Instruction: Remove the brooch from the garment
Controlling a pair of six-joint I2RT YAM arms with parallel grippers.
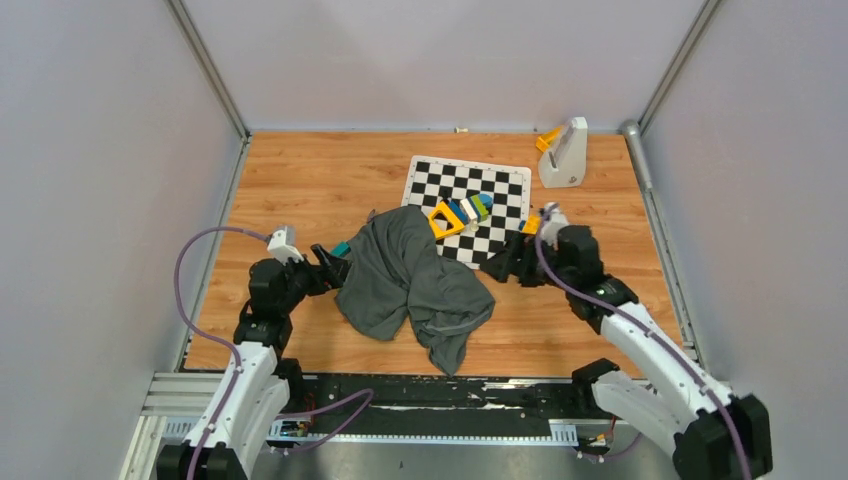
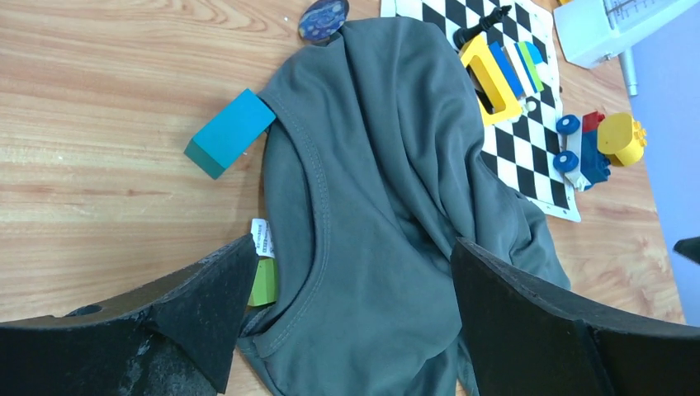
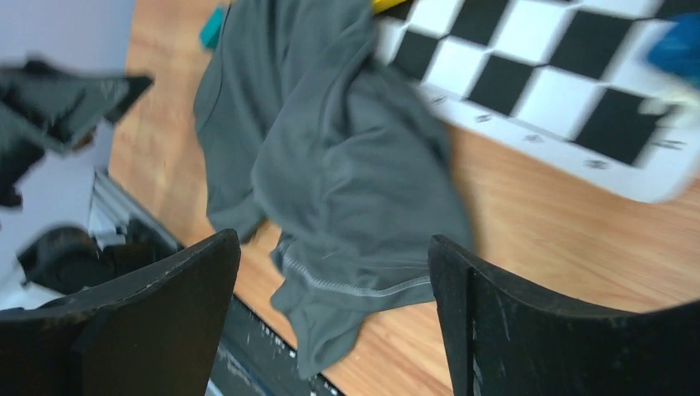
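Left wrist view, not right wrist's: round blue brooch [image 2: 323, 18] at garment [image 2: 388, 206] edge; left gripper [image 2: 353, 247], right gripper [image 3: 332, 241] both spread

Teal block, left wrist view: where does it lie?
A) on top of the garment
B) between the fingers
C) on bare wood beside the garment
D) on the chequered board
C: the teal block rests on the wooden table, at the edge of the garment.
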